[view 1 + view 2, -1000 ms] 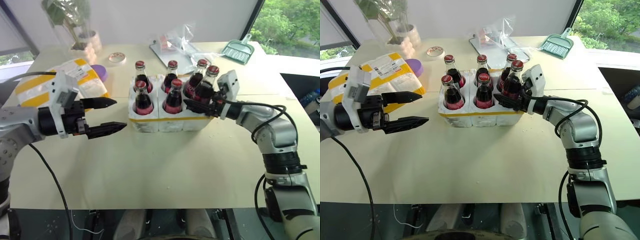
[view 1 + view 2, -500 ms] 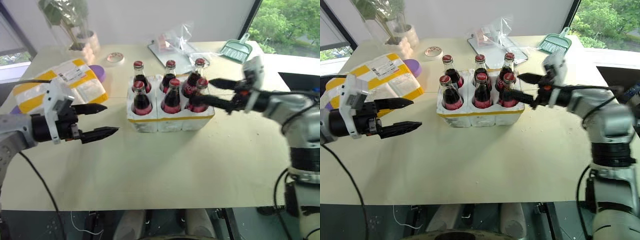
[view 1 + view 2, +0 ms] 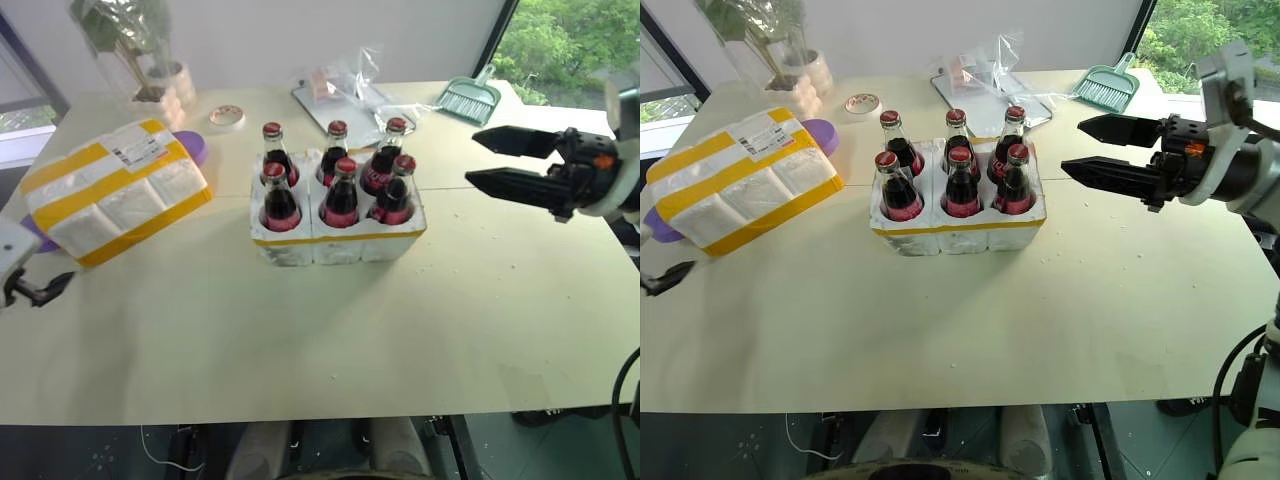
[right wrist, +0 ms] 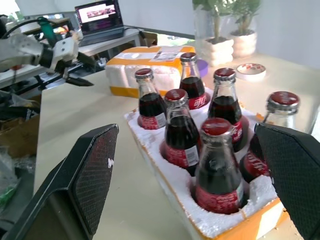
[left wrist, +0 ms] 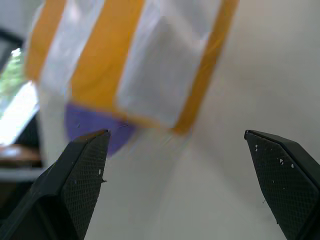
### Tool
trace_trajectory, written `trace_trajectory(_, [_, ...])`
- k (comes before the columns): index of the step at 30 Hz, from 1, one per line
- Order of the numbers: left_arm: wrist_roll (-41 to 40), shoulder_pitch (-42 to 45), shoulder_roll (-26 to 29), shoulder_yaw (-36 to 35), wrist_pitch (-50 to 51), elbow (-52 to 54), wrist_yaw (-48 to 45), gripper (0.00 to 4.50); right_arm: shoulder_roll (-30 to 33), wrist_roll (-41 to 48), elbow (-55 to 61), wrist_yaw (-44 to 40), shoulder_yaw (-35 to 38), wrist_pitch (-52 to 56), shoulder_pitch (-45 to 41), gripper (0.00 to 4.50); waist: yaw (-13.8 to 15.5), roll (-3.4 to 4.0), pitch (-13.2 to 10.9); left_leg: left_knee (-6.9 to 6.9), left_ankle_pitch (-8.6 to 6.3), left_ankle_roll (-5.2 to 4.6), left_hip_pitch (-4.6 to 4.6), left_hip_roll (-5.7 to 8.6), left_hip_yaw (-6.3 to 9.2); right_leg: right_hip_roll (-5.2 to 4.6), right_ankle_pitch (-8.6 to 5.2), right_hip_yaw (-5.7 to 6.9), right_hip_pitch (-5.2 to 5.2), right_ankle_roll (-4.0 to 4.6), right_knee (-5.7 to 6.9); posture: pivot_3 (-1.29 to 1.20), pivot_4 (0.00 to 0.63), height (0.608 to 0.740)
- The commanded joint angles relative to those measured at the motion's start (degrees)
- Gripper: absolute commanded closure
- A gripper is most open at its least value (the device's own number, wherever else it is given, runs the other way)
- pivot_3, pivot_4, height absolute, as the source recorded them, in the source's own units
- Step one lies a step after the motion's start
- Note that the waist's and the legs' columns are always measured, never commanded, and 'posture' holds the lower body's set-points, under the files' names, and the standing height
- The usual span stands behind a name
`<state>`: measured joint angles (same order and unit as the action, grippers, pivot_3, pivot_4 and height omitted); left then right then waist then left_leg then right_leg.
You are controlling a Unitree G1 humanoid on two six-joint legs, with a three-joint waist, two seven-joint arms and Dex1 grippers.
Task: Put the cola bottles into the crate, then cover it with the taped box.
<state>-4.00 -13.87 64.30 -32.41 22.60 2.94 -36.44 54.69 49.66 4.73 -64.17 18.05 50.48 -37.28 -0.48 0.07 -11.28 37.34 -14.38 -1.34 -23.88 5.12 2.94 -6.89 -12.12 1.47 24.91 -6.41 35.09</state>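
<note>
All six cola bottles (image 3: 338, 188) apparently sit in the crate (image 3: 338, 240); the taped box (image 3: 112, 190) awaits, left gripper (image 5: 177, 145) and right gripper (image 3: 1095, 148) wide, empty.

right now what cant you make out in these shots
- Purple thing: mostly hidden behind the taped box in the head views; what it is stays unclear.
- Left gripper: cut off by the picture's edge.
- Shipping label: print too small to read.
- Crate: its wells are hidden by the cola bottles.
</note>
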Motion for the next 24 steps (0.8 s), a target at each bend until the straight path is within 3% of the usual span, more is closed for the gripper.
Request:
trace_trajectory(1, [8.32, 0.35, 1.45, 2.58, -10.38, -5.78, 4.92, 0.00, -0.66, -1.19, -0.52, -0.07, -1.02, -2.63, -1.91, 0.03, 0.32, 0.00, 0.00, -0.04, 0.00, 0.01, -0.04, 0.00, 0.00, 0.00, 0.00, 0.00, 0.07, -0.01, 0.00, 0.00, 0.150, 0.738])
trace_trajectory(10, [23.15, 20.74, 0.92, 22.01, -26.50, -30.07, 17.97, 0.00, -1.48, -3.40, -4.72, 0.24, -2.96, -4.23, -6.58, 0.03, 1.21, -0.04, 0.04, 0.01, 0.11, 0.06, -0.43, 0.03, -0.02, 0.04, 0.14, 0.10, 0.46, -0.09, 0.12, 0.00, 0.150, 0.738])
trace_trajectory(24, [27.84, 42.44, -6.02, 34.81, -38.92, -60.43, 26.02, 0.00, 0.21, -1.72, -1.85, 3.20, 1.09, -1.45, -4.77, 0.03, 1.30, -0.11, 0.10, 0.31, 0.22, -0.02, -0.39, 0.04, -0.10, 0.07, 0.15, 0.12, 0.49, -0.10, 0.60, 0.00, 0.150, 0.738])
